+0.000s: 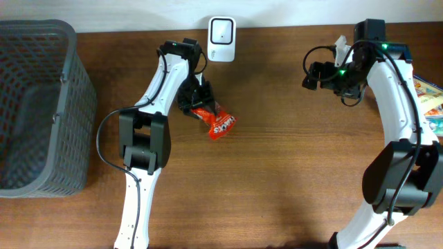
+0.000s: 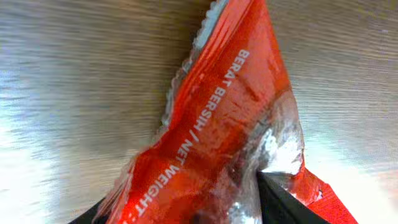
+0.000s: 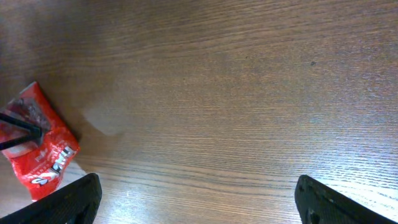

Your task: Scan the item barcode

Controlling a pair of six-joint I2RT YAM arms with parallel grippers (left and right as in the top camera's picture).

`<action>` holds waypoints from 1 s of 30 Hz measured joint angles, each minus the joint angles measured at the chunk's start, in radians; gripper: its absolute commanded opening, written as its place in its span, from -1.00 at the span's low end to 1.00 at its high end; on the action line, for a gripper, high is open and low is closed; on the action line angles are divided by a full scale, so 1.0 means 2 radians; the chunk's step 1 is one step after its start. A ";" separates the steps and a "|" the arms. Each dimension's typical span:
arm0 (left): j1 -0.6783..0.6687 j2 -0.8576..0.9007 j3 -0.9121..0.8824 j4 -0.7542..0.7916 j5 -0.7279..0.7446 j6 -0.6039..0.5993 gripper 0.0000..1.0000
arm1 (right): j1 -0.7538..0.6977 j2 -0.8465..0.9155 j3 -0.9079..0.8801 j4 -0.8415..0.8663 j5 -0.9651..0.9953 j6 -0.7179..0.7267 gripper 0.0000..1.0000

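Observation:
A red snack packet (image 1: 223, 125) is held crumpled above the wooden table by my left gripper, below the white barcode scanner (image 1: 221, 30) that stands at the back edge. My left gripper (image 1: 201, 104) is at the packet's upper-left end. In the left wrist view the packet (image 2: 217, 124) fills the gap between the two black fingers, creased against them, so my left gripper (image 2: 186, 211) is closing on it. My right gripper (image 1: 311, 75) hovers far to the right, wide open with only bare wood between its fingers (image 3: 198, 193). The packet (image 3: 43, 155) shows at the left edge of that view.
A grey mesh basket (image 1: 69, 104) stands at the table's left side. Colourful packaged items (image 1: 430, 97) lie at the right edge, partly behind my right arm. Bare wood separates the two arms.

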 measured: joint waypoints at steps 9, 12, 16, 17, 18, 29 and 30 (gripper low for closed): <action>0.011 0.002 0.219 -0.100 -0.386 0.002 -1.00 | 0.000 0.000 0.000 0.000 0.000 0.000 0.97; -0.008 0.002 0.219 -0.105 -0.476 -0.051 -0.98 | 0.000 0.000 0.000 0.000 0.000 0.000 0.97; -0.085 0.049 0.216 -0.112 -0.544 -0.122 -0.76 | 0.000 0.000 0.000 0.000 0.000 0.000 0.97; -0.101 0.065 0.210 -0.112 -0.544 -0.138 -0.63 | 0.000 0.000 0.000 0.000 0.000 0.000 0.97; -0.125 0.079 0.195 -0.113 -0.554 -0.158 -0.45 | 0.000 0.000 0.000 0.000 0.000 0.000 0.97; -0.240 0.101 0.185 -0.114 -0.445 -0.184 0.24 | 0.000 0.000 0.000 0.000 0.000 0.000 0.97; -0.239 0.101 0.188 -0.114 -0.432 -0.172 0.19 | 0.000 0.000 0.000 0.000 0.000 0.000 0.97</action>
